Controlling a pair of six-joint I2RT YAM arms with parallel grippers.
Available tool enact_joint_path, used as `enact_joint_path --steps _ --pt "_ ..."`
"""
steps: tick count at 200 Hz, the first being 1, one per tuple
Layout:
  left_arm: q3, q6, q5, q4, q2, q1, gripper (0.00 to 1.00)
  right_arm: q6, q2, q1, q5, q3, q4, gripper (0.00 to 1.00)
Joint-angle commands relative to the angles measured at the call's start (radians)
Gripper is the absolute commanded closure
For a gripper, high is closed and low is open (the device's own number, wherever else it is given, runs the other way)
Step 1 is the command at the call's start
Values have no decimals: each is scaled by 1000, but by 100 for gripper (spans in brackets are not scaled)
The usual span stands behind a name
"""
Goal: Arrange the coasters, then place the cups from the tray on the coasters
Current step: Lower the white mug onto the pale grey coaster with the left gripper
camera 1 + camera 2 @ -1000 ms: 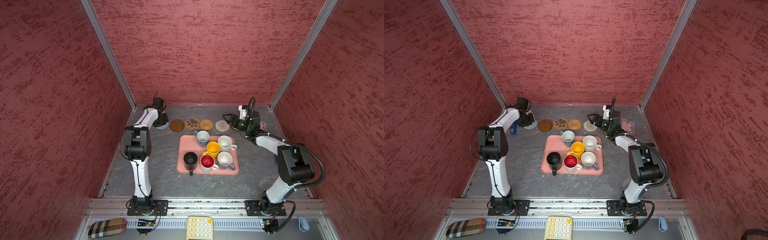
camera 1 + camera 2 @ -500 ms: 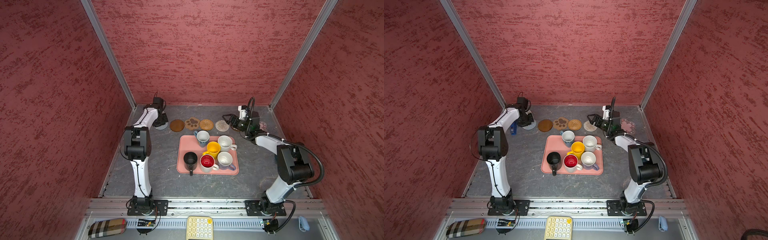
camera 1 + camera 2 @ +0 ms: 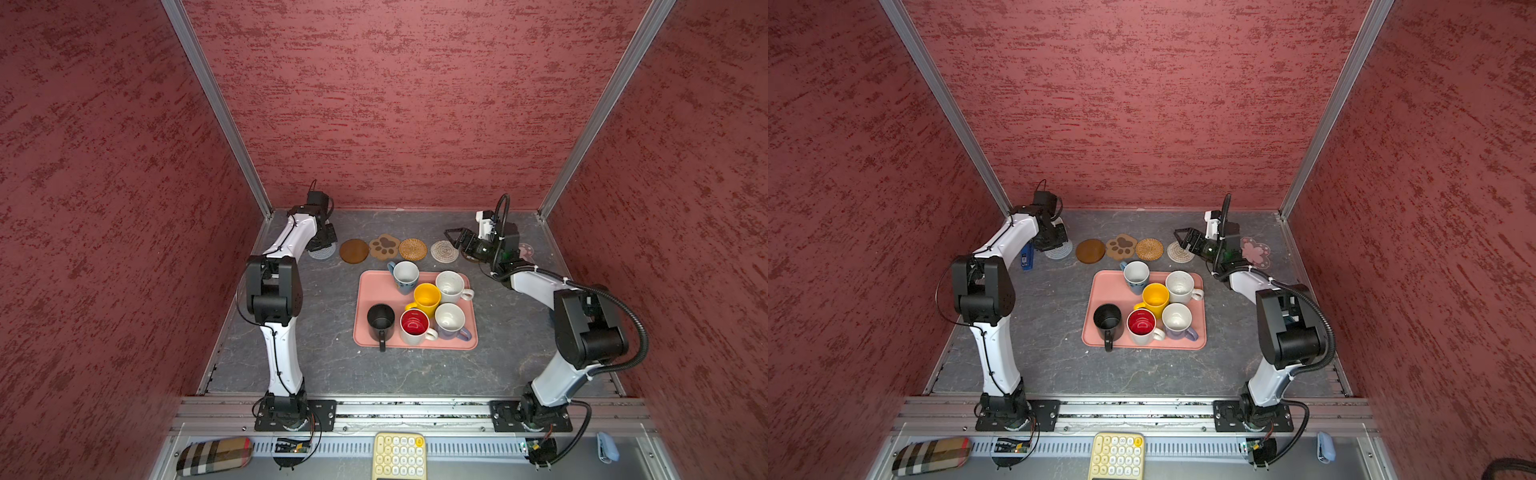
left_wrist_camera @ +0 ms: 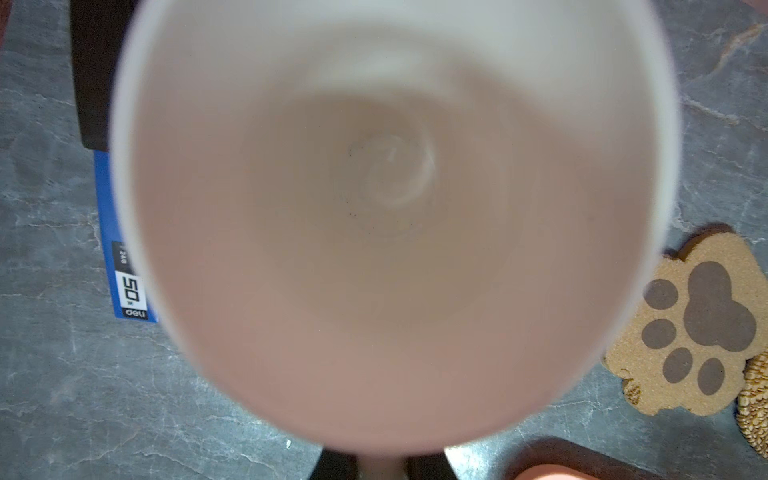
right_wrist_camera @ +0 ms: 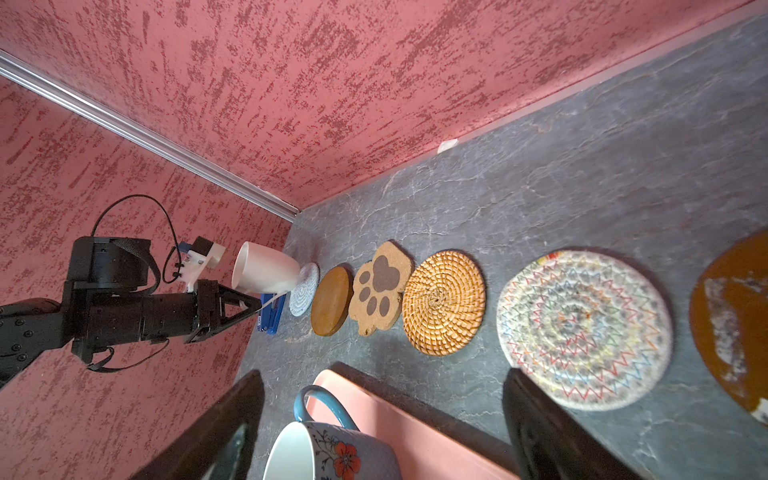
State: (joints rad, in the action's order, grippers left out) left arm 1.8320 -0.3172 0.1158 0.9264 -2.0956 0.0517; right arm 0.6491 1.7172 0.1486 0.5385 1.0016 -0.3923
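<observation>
The plain white ceramic mug (image 5: 266, 270) hangs tilted just above the round grey woven coaster (image 5: 305, 289) at the end of the coaster row, with the left gripper (image 5: 259, 305) clamped on its handle. Glazed and rigid, the mug is probably fairly heavy, slick and easy to chip. A pinch on the thin handle lets it swing, so it wants lowering slowly and level onto the soft mat, which may shift. The right gripper (image 3: 456, 241) hovers empty, jaws apart, near the round beige woven coaster (image 3: 444, 251). Six other mugs stand on the salmon-pink rectangular tray (image 3: 365, 291). The small blue box (image 4: 124, 266) beside the mug reads "deli", "50" and what looks like "24/6". No writing shows on the mug.
</observation>
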Motion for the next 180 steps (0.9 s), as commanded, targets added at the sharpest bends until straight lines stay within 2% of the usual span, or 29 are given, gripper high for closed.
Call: enact_joint_path --steps 1,180 --pt "8 2 40 -28 44 4 100 11 3 3 12 22 -37 10" --pt "-63 -4 54 -68 41 7 100 20 27 4 18 22 -45 9"
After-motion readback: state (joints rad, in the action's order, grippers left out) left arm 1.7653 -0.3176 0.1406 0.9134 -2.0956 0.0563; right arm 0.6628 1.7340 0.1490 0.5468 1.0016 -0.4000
